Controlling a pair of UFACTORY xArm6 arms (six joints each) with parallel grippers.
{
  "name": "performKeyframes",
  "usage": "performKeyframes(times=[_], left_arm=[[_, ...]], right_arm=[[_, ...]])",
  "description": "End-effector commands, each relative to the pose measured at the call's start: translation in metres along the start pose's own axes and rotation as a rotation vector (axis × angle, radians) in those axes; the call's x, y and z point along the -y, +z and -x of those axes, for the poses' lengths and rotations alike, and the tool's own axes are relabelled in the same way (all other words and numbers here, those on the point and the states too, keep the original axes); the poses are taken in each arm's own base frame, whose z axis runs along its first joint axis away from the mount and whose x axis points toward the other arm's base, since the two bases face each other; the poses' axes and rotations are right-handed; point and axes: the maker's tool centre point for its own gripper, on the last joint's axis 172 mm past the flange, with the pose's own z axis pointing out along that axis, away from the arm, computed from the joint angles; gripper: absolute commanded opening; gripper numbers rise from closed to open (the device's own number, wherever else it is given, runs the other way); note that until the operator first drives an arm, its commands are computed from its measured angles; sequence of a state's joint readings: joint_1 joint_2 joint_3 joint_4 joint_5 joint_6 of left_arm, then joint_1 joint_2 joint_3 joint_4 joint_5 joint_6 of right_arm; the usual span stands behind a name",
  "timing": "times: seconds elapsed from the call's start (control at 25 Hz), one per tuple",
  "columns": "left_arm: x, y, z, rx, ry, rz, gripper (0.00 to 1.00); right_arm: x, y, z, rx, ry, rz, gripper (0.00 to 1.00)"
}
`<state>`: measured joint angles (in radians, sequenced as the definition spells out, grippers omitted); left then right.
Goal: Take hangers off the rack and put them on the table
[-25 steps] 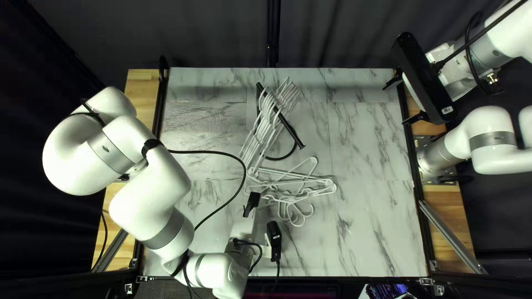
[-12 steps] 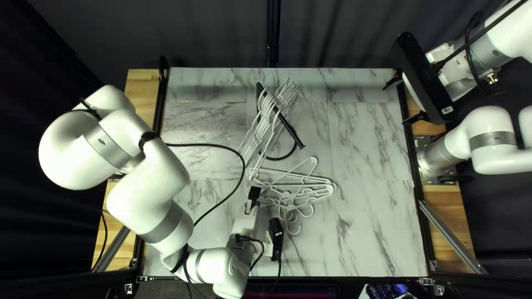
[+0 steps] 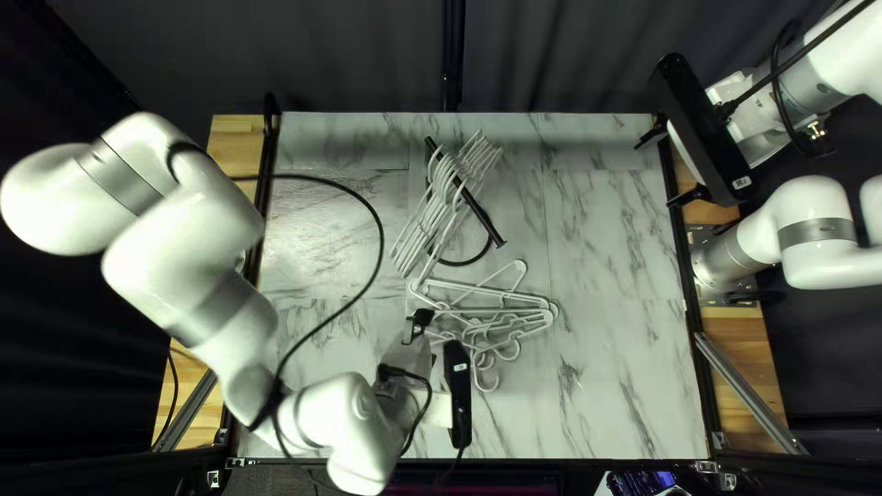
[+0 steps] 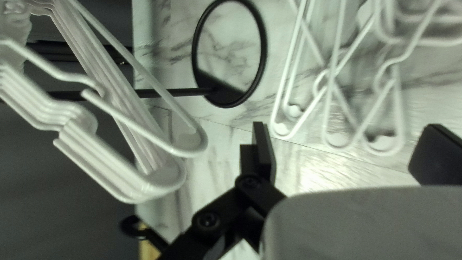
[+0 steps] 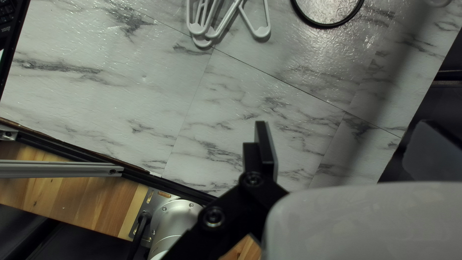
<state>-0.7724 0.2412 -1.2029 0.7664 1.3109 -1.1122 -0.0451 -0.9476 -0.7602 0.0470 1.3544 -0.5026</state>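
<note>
Top left view shows the left hand (image 3: 427,341), fingers spread, near the loose white hangers (image 3: 487,310) on the marbled surface (image 3: 606,367); more hangers (image 3: 443,174) hang from the black rack (image 3: 483,218) beyond them. The right hand (image 3: 669,166) (its fingers parted too) is by the surface's right edge.

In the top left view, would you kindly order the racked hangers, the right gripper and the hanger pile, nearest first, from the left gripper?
1. Hanger pile, on the table beside it.
2. Racked hangers, toward the far edge.
3. Right gripper, at the right.
</note>
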Motion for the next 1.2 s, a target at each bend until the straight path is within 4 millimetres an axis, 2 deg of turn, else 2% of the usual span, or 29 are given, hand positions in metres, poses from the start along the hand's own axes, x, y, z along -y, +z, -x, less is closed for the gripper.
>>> performKeyframes(times=[0.04, 0.16, 0.36, 0.44, 0.48, 0.56, 0.68, 1.2], left_arm=[[-0.001, -0.045, 0.002, -0.049, -0.062, 0.073, 1.0], [0.013, -0.064, 0.005, -0.075, -0.076, 0.1, 1.0], [0.07, -0.077, 0.006, -0.095, -0.084, 0.143, 1.0], [0.107, -0.076, 0.005, -0.101, -0.078, 0.174, 1.0], [0.135, -0.073, 0.003, -0.102, -0.073, 0.199, 1.0], [0.179, -0.07, -0.001, -0.106, -0.064, 0.253, 1.0], [0.222, -0.066, -0.005, -0.092, -0.059, 0.299, 1.0], [0.226, -0.065, -0.005, -0.082, -0.058, 0.3, 1.0]], right_arm=[[0.0, 0.0, 0.0, 0.0, 0.0, 0.0, 1.0], [0.0, 0.0, 0.0, 0.0, 0.0, 0.0, 1.0], [0.0, 0.0, 0.0, 0.0, 0.0, 0.0, 1.0], [0.0, 0.0, 0.0, 0.0, 0.0, 0.0, 1.0], [0.0, 0.0, 0.0, 0.0, 0.0, 0.0, 1.0], [0.0, 0.0, 0.0, 0.0, 0.0, 0.0, 1.0], [0.0, 0.0, 0.0, 0.0, 0.0, 0.0, 1.0], [0.0, 0.0, 0.0, 0.0, 0.0, 0.0, 1.0]])
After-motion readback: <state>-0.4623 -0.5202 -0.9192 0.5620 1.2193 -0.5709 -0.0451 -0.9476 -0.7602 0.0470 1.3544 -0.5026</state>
